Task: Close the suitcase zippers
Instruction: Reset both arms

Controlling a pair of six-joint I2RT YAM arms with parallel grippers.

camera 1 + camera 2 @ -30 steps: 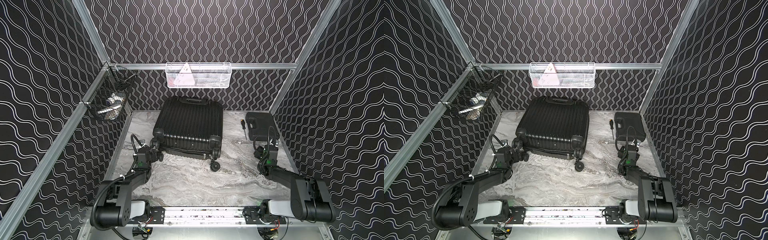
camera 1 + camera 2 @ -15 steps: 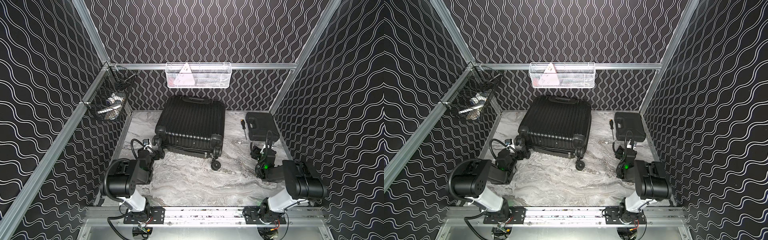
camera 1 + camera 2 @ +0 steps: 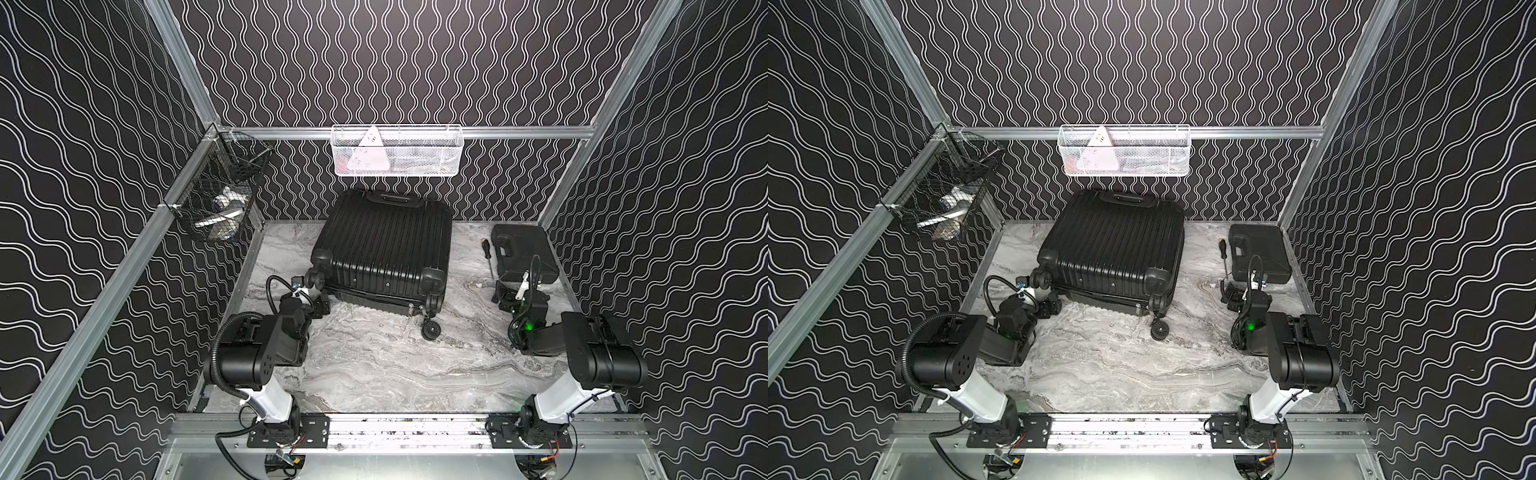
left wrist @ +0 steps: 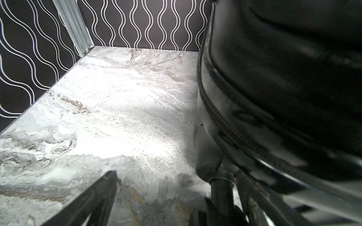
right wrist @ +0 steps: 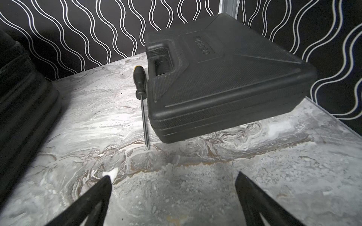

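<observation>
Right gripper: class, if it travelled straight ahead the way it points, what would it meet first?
The open right gripper would probably first meet the near corner of the black tool case; the screwdriver lies just beside that line. Depth is unclear.

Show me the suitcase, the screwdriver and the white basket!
suitcase (image 3: pixel 386 245), in a top view, ribbed upper shell
screwdriver (image 5: pixel 139 78), right wrist view, black handle
white basket (image 3: pixel 1167 166), in a top view, mesh front

Both arms are folded, elbows high, forearms sloping down and forward. The left gripper (image 3: pixel 316 305) has its jaws spread. The right gripper (image 5: pixel 172 177) stands wide too, its fingers (image 5: pixel 101 187) holding nothing
</observation>
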